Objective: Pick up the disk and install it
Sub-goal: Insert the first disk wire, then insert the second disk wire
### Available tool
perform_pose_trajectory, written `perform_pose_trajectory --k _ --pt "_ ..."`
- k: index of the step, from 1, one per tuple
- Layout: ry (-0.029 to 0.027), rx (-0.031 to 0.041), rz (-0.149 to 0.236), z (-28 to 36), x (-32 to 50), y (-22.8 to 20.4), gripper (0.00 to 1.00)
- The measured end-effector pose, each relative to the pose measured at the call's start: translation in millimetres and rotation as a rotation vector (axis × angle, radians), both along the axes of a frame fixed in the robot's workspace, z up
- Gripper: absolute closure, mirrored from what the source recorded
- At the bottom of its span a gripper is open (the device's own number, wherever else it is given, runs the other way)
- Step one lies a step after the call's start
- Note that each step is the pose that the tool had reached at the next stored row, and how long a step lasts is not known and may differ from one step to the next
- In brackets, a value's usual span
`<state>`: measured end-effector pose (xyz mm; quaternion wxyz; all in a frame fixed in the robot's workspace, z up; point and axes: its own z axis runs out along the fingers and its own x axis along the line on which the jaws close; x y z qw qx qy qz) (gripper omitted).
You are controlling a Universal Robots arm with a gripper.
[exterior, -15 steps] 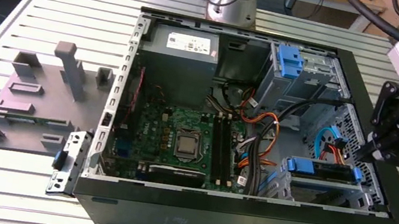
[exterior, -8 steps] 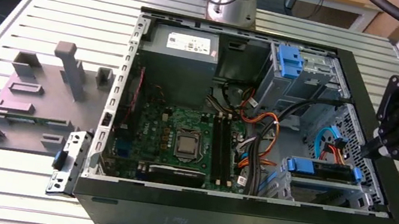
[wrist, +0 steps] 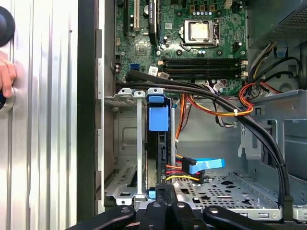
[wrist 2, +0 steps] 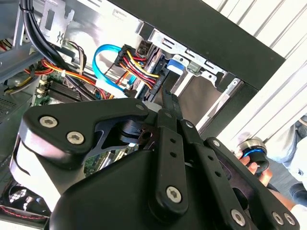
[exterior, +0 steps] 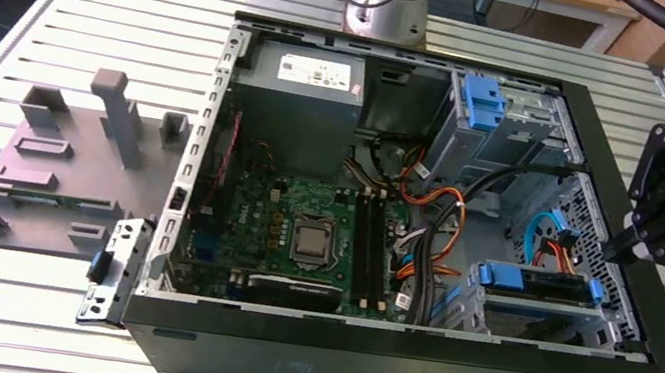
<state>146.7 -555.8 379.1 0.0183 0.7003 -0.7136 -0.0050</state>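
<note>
Closed gripper (exterior: 630, 252) poised at the seated disk (exterior: 533, 283)

Fingers pressed together, nothing between them, tips at the open side of the case (exterior: 412, 357), just over the drive cage (wrist: 125, 143). Directly ahead of the tips, standing on edge in that cage: the disk, blue carrier handle turned toward the gripper, red-yellow and blue cables (wrist: 192, 167) bunched just beside it. Farther beyond the tips, the motherboard (exterior: 298, 227) and grey power supply (exterior: 301, 90). Off to one side of the gripper, outside the case, a person's hand (wrist: 5, 79) at the slatted table (exterior: 44, 47).

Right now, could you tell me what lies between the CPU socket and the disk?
In the first wrist view, memory slots and black cables separate the CPU socket from the disk.
</note>
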Motion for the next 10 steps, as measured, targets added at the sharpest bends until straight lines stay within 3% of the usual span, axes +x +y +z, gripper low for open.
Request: perform_pose_trajectory --k 10 --pt "0.0 0.0 0.0 0.4 0.0 0.0 0.89"
